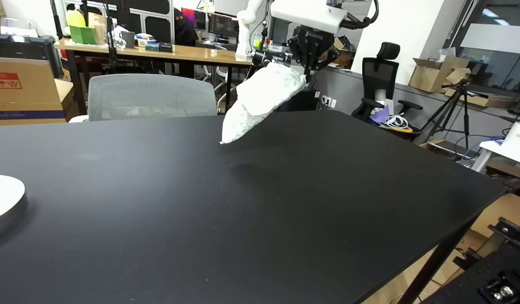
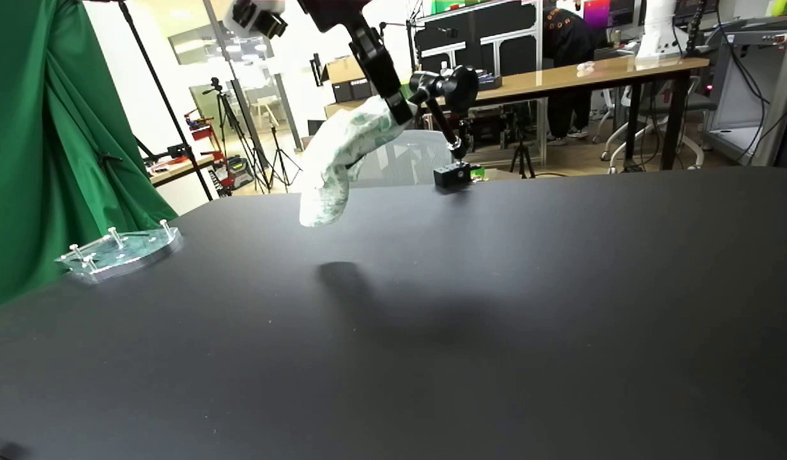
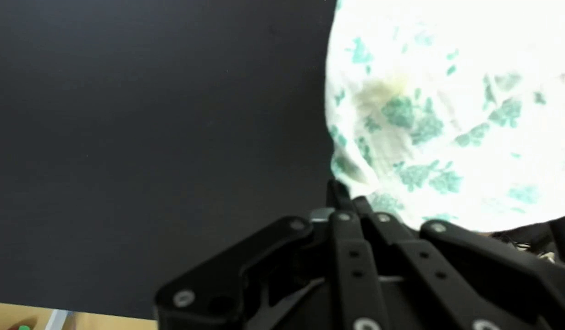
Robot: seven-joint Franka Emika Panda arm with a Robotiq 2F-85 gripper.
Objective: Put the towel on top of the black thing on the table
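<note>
Wrist view: pinching white, green-printed cloth towel (image 3: 429, 114) in black jointed gripper (image 3: 351, 195); in an exterior view, near black angled stand (image 2: 443, 122), away from clear, screw-studded plate (image 2: 122, 251).

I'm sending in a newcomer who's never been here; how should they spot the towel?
Find the black table; above it is the robot's hand. The towel is gripped there, one end drooping. Its white cloth with green floral print sets it apart from the grey mesh chair and clear plate with bolts.
</note>
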